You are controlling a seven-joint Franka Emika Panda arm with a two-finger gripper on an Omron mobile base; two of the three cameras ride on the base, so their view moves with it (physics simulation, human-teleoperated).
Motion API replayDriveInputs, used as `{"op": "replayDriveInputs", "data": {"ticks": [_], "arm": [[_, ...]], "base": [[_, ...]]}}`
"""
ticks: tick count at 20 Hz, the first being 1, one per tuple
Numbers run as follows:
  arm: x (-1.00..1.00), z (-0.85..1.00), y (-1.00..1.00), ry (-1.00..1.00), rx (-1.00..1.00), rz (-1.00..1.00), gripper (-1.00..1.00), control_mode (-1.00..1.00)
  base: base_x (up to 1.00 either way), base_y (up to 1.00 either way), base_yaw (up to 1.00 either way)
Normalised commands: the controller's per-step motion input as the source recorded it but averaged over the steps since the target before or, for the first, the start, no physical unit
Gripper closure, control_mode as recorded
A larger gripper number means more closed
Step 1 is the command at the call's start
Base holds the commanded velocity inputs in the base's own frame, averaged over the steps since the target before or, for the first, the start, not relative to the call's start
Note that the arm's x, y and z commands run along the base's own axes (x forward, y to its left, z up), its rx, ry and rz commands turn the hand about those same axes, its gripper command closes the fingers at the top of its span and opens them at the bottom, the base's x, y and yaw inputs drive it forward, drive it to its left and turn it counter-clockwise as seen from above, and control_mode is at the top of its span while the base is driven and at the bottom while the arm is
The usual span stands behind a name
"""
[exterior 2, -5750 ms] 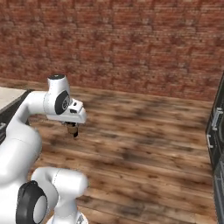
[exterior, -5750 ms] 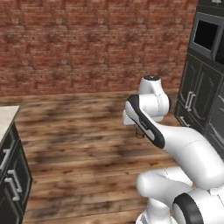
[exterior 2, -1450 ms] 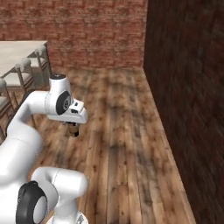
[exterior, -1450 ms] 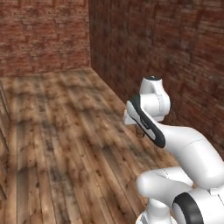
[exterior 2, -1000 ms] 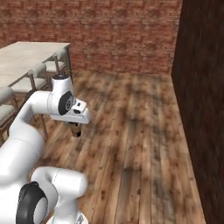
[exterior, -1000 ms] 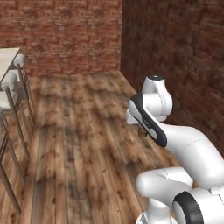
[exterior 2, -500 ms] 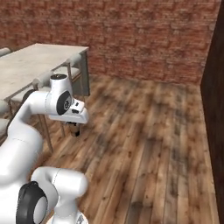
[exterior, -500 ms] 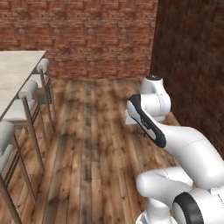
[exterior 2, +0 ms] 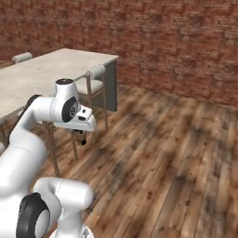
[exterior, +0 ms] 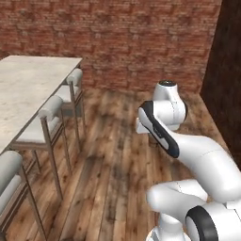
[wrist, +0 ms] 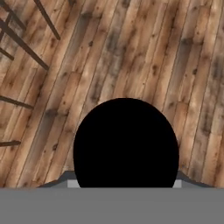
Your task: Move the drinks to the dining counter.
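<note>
My jaws (exterior 2: 82, 138) are clamped on a dark drink (wrist: 126, 142), held under the wrist above the wooden floor (exterior 2: 162, 153). In the hand view I see it end-on as a black round disc between the fingers, so its long axis runs along the jaws, pointing down at the planks. Which of the drinks it is I cannot tell. The dining surface (exterior: 23, 89), lined with grey stools (exterior: 50, 109), stands to my left.

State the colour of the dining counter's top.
Pale beige, faintly speckled stone; the dining counter shows best in the right base view.
</note>
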Motion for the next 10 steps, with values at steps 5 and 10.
{"op": "replayDriveInputs", "data": {"ticks": [5,10], "arm": [[0.0,0.0,0.0,0.0,0.0,0.0,1.0,1.0],[0.0,0.0,0.0,0.0,0.0,0.0,1.0,1.0]], "base": [[1.0,-0.04,0.53],[0.9,-0.09,0.76]]}}
